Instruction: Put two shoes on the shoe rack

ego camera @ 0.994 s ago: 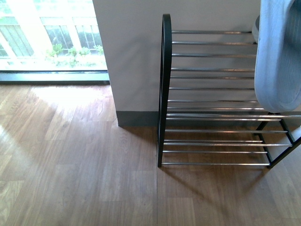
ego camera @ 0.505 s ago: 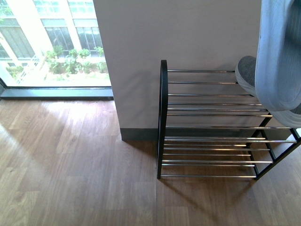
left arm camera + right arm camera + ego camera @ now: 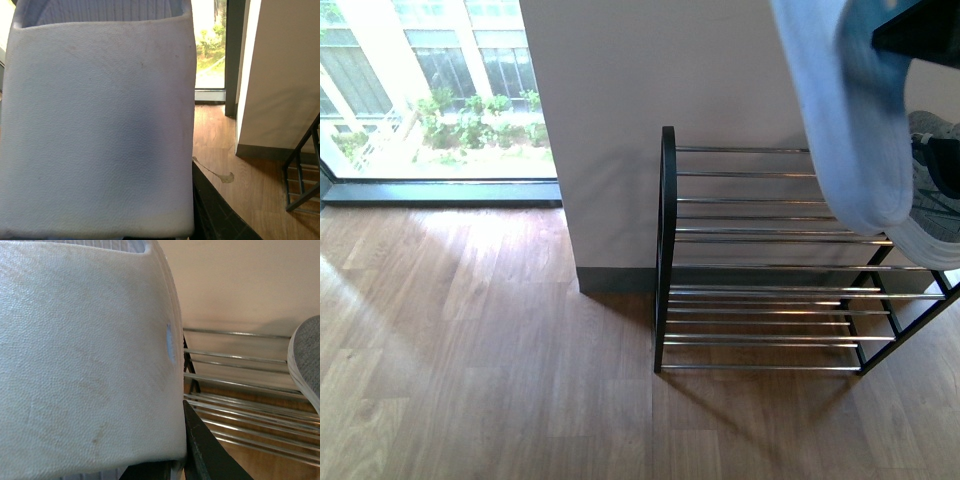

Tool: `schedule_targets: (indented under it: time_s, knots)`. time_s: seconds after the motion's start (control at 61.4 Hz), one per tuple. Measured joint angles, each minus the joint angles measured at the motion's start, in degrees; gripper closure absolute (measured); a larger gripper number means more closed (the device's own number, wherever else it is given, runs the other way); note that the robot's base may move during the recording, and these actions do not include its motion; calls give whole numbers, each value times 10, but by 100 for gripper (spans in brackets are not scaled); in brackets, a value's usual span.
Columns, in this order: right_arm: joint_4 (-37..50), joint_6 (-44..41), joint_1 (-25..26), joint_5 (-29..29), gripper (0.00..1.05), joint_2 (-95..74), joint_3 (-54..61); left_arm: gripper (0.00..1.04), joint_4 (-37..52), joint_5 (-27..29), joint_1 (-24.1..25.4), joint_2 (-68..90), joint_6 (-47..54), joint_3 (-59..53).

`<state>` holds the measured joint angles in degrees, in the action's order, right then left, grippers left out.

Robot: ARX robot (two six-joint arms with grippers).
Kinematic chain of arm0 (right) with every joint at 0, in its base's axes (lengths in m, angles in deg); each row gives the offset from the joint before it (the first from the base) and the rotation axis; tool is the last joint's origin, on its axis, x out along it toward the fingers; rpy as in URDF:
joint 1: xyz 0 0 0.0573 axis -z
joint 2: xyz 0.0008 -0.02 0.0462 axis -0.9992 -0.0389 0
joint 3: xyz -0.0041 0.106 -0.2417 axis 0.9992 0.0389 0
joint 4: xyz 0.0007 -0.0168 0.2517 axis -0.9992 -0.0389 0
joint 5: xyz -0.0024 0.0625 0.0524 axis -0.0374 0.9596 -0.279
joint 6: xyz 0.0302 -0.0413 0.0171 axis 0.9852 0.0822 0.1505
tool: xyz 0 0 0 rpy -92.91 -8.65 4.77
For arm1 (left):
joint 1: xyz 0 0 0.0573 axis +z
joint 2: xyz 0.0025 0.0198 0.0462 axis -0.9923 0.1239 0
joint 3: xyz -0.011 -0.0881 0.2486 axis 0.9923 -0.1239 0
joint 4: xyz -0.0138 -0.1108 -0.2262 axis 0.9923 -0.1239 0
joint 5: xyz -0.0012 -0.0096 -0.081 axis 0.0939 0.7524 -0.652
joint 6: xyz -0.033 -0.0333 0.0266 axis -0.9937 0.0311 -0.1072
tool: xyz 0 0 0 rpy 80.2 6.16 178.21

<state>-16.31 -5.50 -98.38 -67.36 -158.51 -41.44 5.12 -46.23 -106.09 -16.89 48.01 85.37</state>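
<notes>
The shoe rack (image 3: 666,250) stands against the wall, a black frame with silver rods. One pale blue-white slide (image 3: 845,130) hangs in the air over the rack's right part. A grey sneaker (image 3: 932,135) lies on the top tier at the right edge, partly hidden. In the left wrist view my left gripper (image 3: 165,222) is shut on a slide (image 3: 95,130) that fills the picture. My right gripper (image 3: 169,465) is shut on the other slide (image 3: 85,365), close above the rack's rods (image 3: 240,385) and beside the sneaker's sole (image 3: 307,360).
A grey wall (image 3: 650,80) with a dark skirting backs the rack. A floor-length window (image 3: 430,90) lies to the left. Wooden floor (image 3: 470,350) stretches in front of and left of the rack. A dark gripper part (image 3: 920,30) shows at the top right.
The front view pulled back from the rack, then held. The near slide swung left across the upper right of that view and now covers part of the grey sneaker.
</notes>
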Motion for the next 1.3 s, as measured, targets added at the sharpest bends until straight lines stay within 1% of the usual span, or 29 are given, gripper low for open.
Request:
schedule_targets:
  time_s: [0.033, 0.147, 0.244, 0.326, 0.407, 0.635, 0.749, 1.01, 1.124, 1.303]
  knots:
    - [-27, -21, 0, 5, 103, -38, -38, 103, 0, 0, 0, 0, 0, 0]
    - [-81, -93, -5, -22, 103, -142, -132, 103, 0, 0, 0, 0, 0, 0]
    - [-122, -137, -7, -64, 103, -235, -216, 103, 0, 0, 0, 0, 0, 0]
    - [-162, -154, -7, -109, 103, -328, -303, 103, 0, 0, 0, 0, 0, 0]
    - [-193, -155, -7, -151, 103, -392, -364, 103, 0, 0, 0, 0, 0, 0]
    - [-221, -154, -2, -241, 103, -495, -466, 103, 0, 0, 0, 0, 0, 0]
    - [-233, -151, 3, -271, 103, -530, -503, 103, 0, 0, 0, 0, 0, 0]
    - [-268, -138, 26, -321, 103, -587, -564, 103, 0, 0, 0, 0, 0, 0]
    - [-280, -131, 37, -326, 103, -601, -587, 103, 0, 0, 0, 0, 0, 0]
    - [-292, -116, 52, -357, 103, -622, -636, 103, 0, 0, 0, 0, 0, 0]
